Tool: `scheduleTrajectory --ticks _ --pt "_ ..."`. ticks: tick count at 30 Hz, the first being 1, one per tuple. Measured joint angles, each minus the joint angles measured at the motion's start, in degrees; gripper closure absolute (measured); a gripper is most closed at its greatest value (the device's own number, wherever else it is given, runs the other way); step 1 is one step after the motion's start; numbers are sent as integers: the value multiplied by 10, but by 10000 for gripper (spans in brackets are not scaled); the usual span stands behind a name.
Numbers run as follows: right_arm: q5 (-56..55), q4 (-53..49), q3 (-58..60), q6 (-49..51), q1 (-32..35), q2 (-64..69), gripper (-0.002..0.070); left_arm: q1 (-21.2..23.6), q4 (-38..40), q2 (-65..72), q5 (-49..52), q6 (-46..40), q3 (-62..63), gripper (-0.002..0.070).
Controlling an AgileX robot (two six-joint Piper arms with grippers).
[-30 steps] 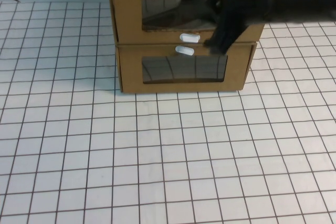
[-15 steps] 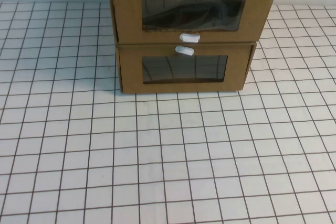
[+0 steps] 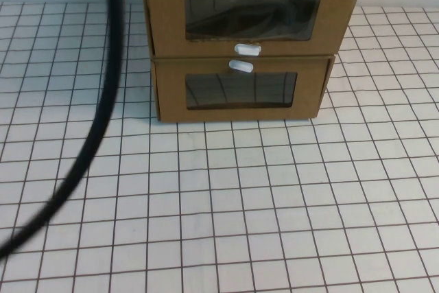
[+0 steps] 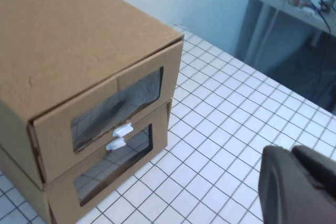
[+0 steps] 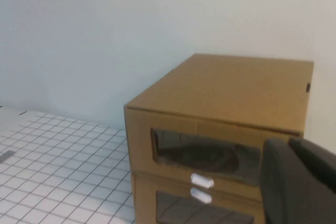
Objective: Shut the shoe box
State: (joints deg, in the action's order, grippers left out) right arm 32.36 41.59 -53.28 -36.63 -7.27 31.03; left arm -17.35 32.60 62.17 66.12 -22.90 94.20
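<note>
The shoe box (image 3: 252, 17) is the upper of two stacked brown cardboard drawers at the back of the table. Its white pull tab (image 3: 247, 49) sits below its clear window. Its front stands flush with the carton, and a dark shoe shows behind the window. It also shows in the left wrist view (image 4: 118, 103) and the right wrist view (image 5: 205, 153). Neither gripper shows in the high view. My left gripper (image 4: 290, 150) is shut and empty, raised well clear of the box. My right gripper (image 5: 287, 141) is shut and empty, raised and back from the box front.
The twin lower drawer (image 3: 240, 90) has its white tab (image 3: 241, 66) above its window. A black cable (image 3: 103, 114) hangs across the left of the high view. The table is a white grid-lined surface (image 3: 274, 197). A wall stands behind the boxes.
One second ago my right arm was at the shoe box front; it has withdrawn out of the high view. A black cable has swung into the left side.
</note>
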Motion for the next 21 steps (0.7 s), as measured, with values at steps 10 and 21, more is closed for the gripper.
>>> scheduleTrajectory --ticks 10,21 --pt "0 -36 222 22 0 -207 690 0 -34 -322 -207 -20 -404 680" --pt "0 -86 369 22 0 -317 689 0 -124 -541 -315 -21 -692 680"
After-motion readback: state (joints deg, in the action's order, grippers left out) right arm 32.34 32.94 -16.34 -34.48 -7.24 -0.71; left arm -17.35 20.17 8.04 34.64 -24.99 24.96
